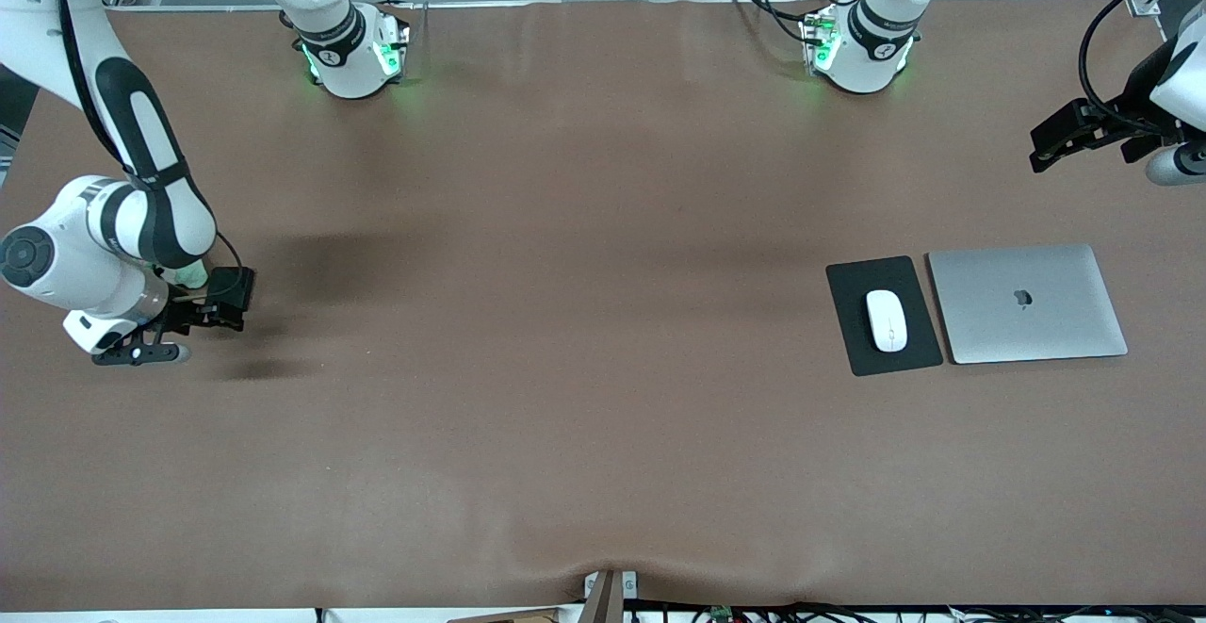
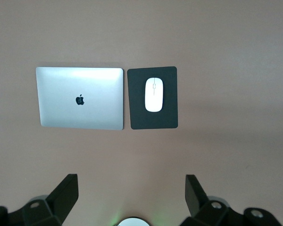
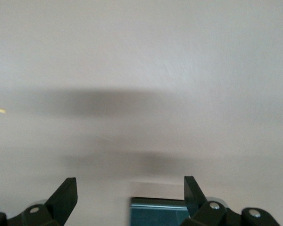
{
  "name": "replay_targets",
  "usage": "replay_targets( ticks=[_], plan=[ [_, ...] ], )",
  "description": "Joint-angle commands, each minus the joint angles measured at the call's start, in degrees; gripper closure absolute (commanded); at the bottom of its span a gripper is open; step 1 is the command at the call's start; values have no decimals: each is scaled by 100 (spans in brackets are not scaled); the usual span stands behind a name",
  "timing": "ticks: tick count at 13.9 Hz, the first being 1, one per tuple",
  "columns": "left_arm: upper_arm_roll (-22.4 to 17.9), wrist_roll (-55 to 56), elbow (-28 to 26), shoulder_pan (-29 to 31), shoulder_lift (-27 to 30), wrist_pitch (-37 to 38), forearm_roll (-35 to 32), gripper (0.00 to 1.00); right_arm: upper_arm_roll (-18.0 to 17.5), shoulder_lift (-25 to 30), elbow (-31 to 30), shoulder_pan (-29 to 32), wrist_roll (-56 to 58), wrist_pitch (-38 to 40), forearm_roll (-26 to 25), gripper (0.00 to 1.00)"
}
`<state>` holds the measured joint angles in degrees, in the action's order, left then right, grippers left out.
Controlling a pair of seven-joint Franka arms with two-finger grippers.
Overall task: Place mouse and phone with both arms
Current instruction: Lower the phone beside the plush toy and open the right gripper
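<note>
The white mouse (image 1: pixel 887 319) lies on a black mouse pad (image 1: pixel 853 340) toward the left arm's end of the table. It also shows in the left wrist view (image 2: pixel 153 94). My left gripper (image 1: pixel 1051 147) hangs in the air above that end, open and empty, with its jaws wide apart in the left wrist view (image 2: pixel 132 181). My right gripper (image 1: pixel 226 298) is low over the table at the right arm's end. Its jaws stand wide apart (image 3: pixel 130 183). The edge of the dark phone (image 3: pixel 158 212) shows between them, close to one finger. I cannot pick the phone out in the front view.
A closed silver laptop (image 1: pixel 1027 303) lies beside the mouse pad, toward the left arm's end; it also shows in the left wrist view (image 2: pixel 80 98). The brown table cover (image 1: pixel 565 321) is bare across the middle. Cables run along the table's near edge.
</note>
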<state>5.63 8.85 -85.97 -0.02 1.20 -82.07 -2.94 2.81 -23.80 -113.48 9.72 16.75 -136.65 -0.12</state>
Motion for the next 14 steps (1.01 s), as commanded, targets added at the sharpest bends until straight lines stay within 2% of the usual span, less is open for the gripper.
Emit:
replay_targets(
  ticks=[1,5,8,11,14],
  plan=[
    [-9,-94,-86,2,135,-37,100,0,18,558,491,-373,-417,1100,-23,0],
    [-9,-94,-77,2,135,-19,100,0,-8,1498,854,-900,-743,2271,-6,0],
    [-9,-112,-42,2,126,-10,126,0,-26,2149,915,-1243,-1628,2922,12,0],
    [-9,-120,-7,11,117,-10,153,0,-34,2554,1283,-1236,-1702,3897,248,0],
    [9,-138,2,2,117,-2,144,0,18,2634,1985,-1183,-1666,4898,320,0]
  ],
)
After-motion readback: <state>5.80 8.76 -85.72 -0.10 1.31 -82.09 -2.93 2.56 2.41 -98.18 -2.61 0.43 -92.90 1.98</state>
